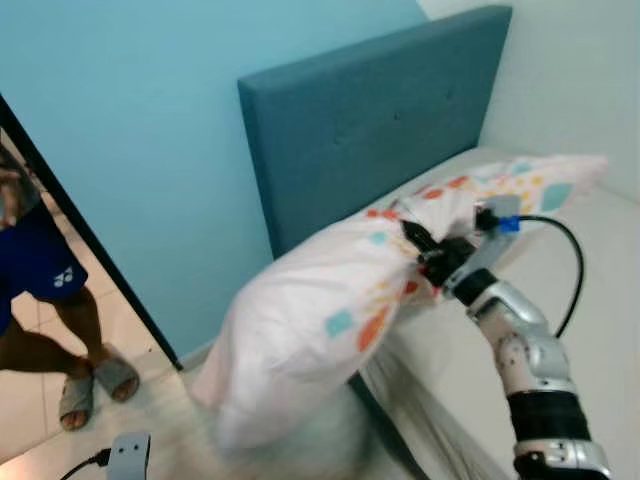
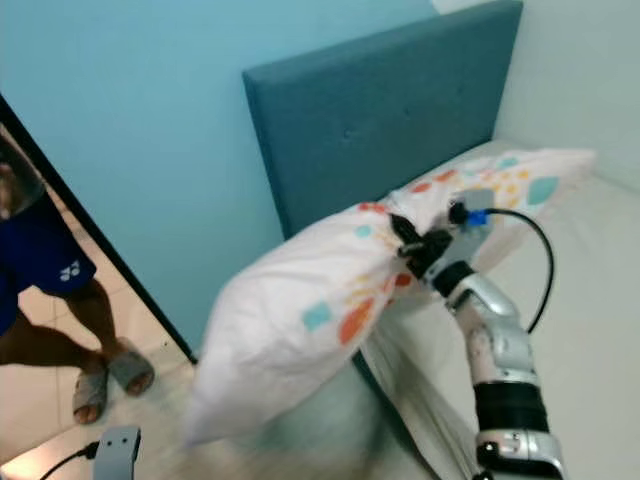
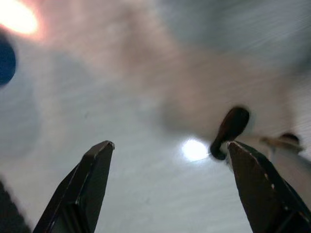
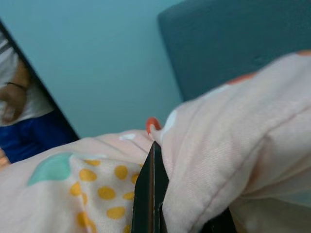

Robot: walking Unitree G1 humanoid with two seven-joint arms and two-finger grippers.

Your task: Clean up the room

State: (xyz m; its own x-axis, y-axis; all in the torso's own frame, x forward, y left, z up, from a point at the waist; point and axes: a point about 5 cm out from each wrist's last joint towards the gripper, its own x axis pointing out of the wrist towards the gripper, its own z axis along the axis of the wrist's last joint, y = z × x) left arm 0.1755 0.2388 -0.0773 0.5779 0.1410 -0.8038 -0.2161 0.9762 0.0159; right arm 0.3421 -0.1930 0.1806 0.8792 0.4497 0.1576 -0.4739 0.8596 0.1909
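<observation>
A large white pillow (image 1: 330, 300) with orange, teal and yellow patches hangs over the bed's left edge, its far end in the air above the mattress (image 1: 600, 290) by the headboard. My right gripper (image 1: 425, 250) is shut on a fold of the pillow (image 4: 218, 165) near its middle, holding it off the bed. In the right wrist view one black finger (image 4: 151, 194) presses into the cloth. My left gripper (image 3: 170, 160) is open, its two fingers wide apart over a blurred pale surface.
A teal padded headboard (image 1: 370, 130) stands against the light blue wall (image 1: 130, 120). A person in blue shorts and grey slippers (image 1: 95, 385) stands at the left on the tiled floor. The small grey device (image 1: 130, 455) with a cable is the camera mount of my left gripper, above the floor.
</observation>
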